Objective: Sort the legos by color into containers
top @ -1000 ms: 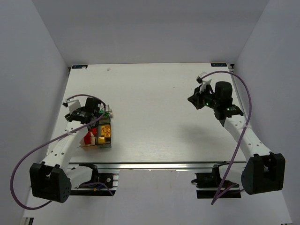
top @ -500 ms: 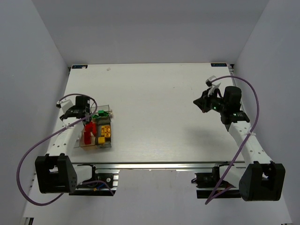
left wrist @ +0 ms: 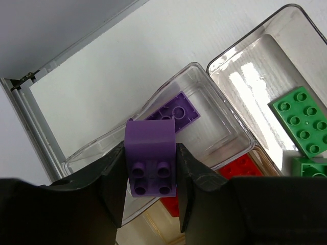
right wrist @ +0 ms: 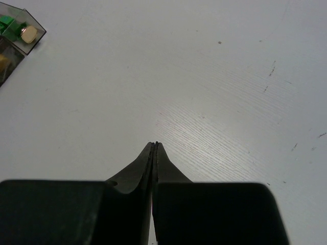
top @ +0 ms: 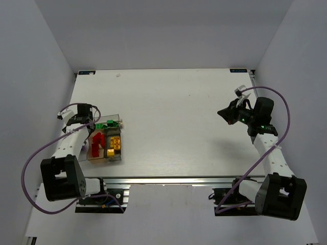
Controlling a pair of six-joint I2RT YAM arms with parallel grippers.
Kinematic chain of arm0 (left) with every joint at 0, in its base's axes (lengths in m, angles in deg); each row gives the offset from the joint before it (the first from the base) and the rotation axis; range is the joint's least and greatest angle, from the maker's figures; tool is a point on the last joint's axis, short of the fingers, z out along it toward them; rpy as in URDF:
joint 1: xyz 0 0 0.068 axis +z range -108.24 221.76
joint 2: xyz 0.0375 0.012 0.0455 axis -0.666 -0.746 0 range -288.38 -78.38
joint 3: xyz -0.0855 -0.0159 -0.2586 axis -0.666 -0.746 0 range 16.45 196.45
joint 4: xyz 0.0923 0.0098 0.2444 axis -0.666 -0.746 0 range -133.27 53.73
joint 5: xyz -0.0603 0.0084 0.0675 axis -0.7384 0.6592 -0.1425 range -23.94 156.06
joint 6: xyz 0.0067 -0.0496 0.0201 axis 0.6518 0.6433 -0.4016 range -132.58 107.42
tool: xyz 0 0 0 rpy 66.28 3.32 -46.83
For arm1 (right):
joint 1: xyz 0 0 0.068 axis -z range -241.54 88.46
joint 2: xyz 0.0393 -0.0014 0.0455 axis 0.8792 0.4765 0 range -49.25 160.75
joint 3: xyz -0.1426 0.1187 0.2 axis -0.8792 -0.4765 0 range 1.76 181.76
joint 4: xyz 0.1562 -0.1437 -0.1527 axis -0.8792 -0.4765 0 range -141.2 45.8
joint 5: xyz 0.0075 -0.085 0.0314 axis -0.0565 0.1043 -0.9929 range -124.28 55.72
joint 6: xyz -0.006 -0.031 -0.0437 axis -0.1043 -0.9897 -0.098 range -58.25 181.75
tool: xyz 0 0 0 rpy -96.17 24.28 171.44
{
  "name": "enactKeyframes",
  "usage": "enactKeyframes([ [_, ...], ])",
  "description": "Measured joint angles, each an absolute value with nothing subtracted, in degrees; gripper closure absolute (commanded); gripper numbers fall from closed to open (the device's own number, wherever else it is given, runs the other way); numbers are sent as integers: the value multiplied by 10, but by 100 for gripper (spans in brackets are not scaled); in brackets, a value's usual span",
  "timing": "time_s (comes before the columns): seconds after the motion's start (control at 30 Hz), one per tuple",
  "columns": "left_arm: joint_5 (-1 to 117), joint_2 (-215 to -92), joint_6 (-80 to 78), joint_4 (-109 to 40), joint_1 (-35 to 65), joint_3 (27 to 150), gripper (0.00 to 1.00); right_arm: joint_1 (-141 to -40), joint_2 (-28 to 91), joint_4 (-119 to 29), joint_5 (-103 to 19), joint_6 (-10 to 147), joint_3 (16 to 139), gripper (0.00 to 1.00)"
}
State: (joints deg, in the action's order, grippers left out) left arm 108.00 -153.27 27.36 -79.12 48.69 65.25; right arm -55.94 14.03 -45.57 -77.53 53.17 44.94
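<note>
My left gripper (left wrist: 150,189) is shut on a purple arched brick (left wrist: 150,163) and holds it above a clear bin (left wrist: 225,120). A flat purple brick (left wrist: 173,109) lies in that bin. The neighbouring bin (left wrist: 255,76) holds a green brick (left wrist: 301,122), and a red brick (left wrist: 240,166) lies below. In the top view the left gripper (top: 86,120) is at the far-left corner of the joined containers (top: 120,153), which hold red (top: 96,142), yellow (top: 113,144) and green (top: 108,124) bricks. My right gripper (right wrist: 154,145) is shut and empty over bare table at the right (top: 225,113).
The containers' corner (right wrist: 15,35), with a cream round piece (right wrist: 29,34), shows at the top left of the right wrist view. The table's left edge rail (left wrist: 30,117) runs close beside the purple bin. No loose bricks show on the white table (top: 168,117).
My left gripper has come down at the bins' far-left corner. My right arm has swung right and back towards the table's right edge, its gripper shut throughout.
</note>
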Motion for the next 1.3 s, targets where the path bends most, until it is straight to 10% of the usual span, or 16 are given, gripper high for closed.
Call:
enactKeyframes([
  [0.03,1077,-1532,274,-789,489,653,35,-555,143,-455,-781,532,449,100],
  [0.13,1069,-1532,275,-785,492,653,11,-544,147,-455,-794,531,449,100],
  [0.43,1041,-1511,276,-787,491,653,6,-525,147,-452,-831,532,442,95],
  [0.63,907,-1411,241,-760,483,655,33,-519,145,-450,-841,531,441,11],
  [0.73,763,-1310,200,-666,482,626,42,-516,139,-446,-833,528,440,11],
  [0.9,472,-1206,193,-391,482,499,2,-510,136,-455,-791,550,445,11],
  [1.3,164,-1347,201,-81,461,452,2,-475,152,-487,-714,613,489,11],
])
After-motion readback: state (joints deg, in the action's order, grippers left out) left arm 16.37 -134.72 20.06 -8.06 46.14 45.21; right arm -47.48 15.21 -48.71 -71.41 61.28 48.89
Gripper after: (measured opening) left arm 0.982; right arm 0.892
